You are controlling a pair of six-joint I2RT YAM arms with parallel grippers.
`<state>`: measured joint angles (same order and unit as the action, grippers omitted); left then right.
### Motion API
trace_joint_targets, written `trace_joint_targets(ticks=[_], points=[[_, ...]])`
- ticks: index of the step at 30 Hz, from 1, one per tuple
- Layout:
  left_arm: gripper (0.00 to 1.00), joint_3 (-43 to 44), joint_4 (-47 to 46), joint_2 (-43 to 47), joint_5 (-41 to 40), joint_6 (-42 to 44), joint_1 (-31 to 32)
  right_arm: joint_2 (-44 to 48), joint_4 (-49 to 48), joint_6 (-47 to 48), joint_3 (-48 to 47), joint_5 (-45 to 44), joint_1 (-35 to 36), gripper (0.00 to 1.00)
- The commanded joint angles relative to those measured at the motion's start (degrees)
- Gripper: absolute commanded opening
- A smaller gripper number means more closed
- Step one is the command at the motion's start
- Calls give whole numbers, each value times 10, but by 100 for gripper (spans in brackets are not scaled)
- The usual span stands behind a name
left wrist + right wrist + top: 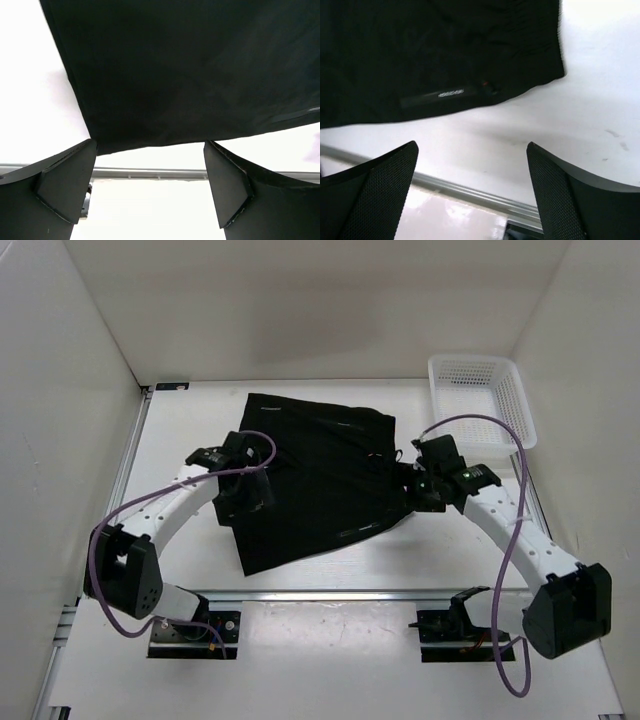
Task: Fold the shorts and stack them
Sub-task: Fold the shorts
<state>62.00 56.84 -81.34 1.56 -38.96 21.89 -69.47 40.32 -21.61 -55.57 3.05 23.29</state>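
Bench (400, 560): white, walled on three sides, with a metal rail (150, 174) along its near edge.

Shorts (310, 480): black, lying flat at mid-bench as one skewed four-sided panel, with the near corner pointing toward the left arm's base. No part is lifted. How many layers are stacked I cannot tell; the cloth is too dark to show them.

Basket (478, 362): white mesh, in the far right corner, well apart from the shorts.

Left hand (246, 492): over the left part of the shorts, fingers spread wide, nothing between them. Its wrist view shows the near hem running just beyond the fingertips.

Right hand (408, 486): at the right edge of the shorts, likewise released and carrying nothing. Its wrist view shows bare bench between the fingers and the cloth edge beyond.

Small marks: a pale label (451, 93) on a seam band, with a red speck (485, 84) beside it.

Step, as judged: between grasps in the folding, with the cloth set down and both hands free.

Next move calls for each hand to drop onto an edge or corner, pinching the cloth without bunching it. Both should then carry that edge across together so it lands square.
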Motion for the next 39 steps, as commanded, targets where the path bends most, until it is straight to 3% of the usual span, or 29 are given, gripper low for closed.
trace_joint_targets(ticks=[1,6,12,21,29,36,39], points=[[98,-12,-45,7,-17,-45,14,22,-40,-20,27,77,-18,92],[97,-5,-60,-106,-52,-52,14,12,-77,-40,61,152,-88,92],[96,40,-75,-221,-41,-26,14,1,-77,-26,79,174,-135,94],[96,114,-75,-296,-31,5,14,-84,-93,-62,85,176,-171,94],[96,177,-46,-324,-62,36,-18,-161,-140,-119,59,164,-171,87],[96,185,-19,-283,-96,69,-80,-230,-183,-162,30,144,-144,79],[96,190,-11,-277,-90,69,-86,-252,-207,-204,15,122,-110,70]])
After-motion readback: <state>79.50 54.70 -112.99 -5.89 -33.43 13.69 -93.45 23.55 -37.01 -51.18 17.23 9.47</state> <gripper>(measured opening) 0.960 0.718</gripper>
